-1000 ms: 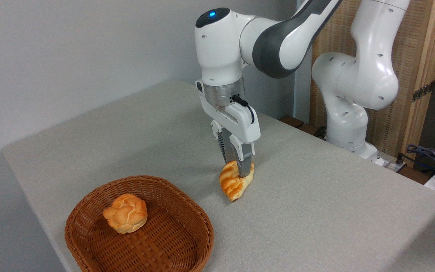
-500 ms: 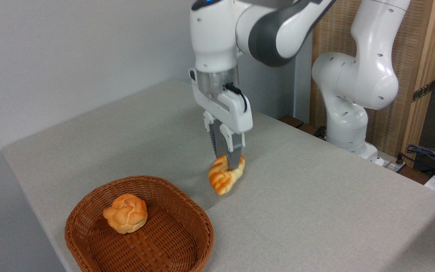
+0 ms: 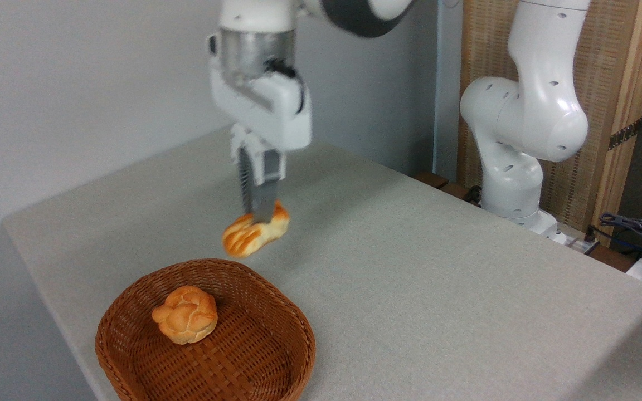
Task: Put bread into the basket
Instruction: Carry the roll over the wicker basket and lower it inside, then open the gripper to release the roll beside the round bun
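Observation:
The bread (image 3: 255, 233), a golden-orange braided loaf with pale plait lines, hangs in the air above the table, tilted with its left end lower. My gripper (image 3: 259, 217) points straight down and is shut on the loaf's upper middle. The loaf is just beyond the far rim of the basket (image 3: 298, 323), a reddish-brown woven wicker basket at the table's front left. The frame is slightly blurred around the gripper.
A small round knotted bun (image 3: 185, 314) lies in the basket's left half. The grey table (image 3: 438, 289) ends close to the basket at the front left. The arm's white base (image 3: 513, 167) stands at the back right, with cables (image 3: 638, 231) beside it.
The gripper has risen and moved left with the bread, from low over the table's middle to above the basket's far rim. The loaf has swung to a flatter tilt.

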